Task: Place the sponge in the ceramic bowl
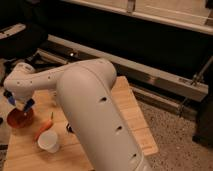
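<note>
My gripper [20, 103] hangs at the far left of the wooden table, just above the red-orange ceramic bowl [19, 119]. The bright-blue sponge [29, 104] is in its grasp. Blue ends stick out on both sides of the gripper, a little above the bowl's rim. My white arm reaches from the lower right across the table and fills the middle of the view.
A white cup [49, 141] stands in front of the bowl, with an orange carrot-like piece [44, 128] between them. A black bar [69, 129] shows partly behind the arm. The wooden table [135, 125] ends at the right above speckled floor. A dark wall with metal rails runs behind.
</note>
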Tool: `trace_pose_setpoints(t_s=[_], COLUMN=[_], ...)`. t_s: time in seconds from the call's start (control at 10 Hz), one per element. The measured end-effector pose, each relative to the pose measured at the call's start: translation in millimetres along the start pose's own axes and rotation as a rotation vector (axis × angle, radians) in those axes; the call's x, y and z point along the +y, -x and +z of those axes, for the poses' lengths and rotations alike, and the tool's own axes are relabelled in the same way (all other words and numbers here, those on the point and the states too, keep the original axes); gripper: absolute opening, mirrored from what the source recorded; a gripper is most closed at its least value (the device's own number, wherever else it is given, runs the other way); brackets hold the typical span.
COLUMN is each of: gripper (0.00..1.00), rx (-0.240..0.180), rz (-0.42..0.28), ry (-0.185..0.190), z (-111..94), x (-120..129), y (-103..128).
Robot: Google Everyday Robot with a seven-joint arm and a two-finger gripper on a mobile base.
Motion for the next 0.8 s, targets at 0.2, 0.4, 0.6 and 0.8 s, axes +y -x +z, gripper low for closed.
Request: trace_pose_setpoints(t_s=[0.2, 0.4, 0.6, 0.8], gripper=[0.09, 0.27, 0.48, 0.68], rx=[0.041, 0.069, 0.084, 0.085], rz=[-0.023, -0.060, -0.094, -0.114], ry=[0.024, 0.048, 0.071, 0.081], z=[16.1, 26.5, 33.0, 35.1], x=[9.7, 26.1, 42.3, 52.2], y=[-11.7, -15.1, -11.4, -2.2])
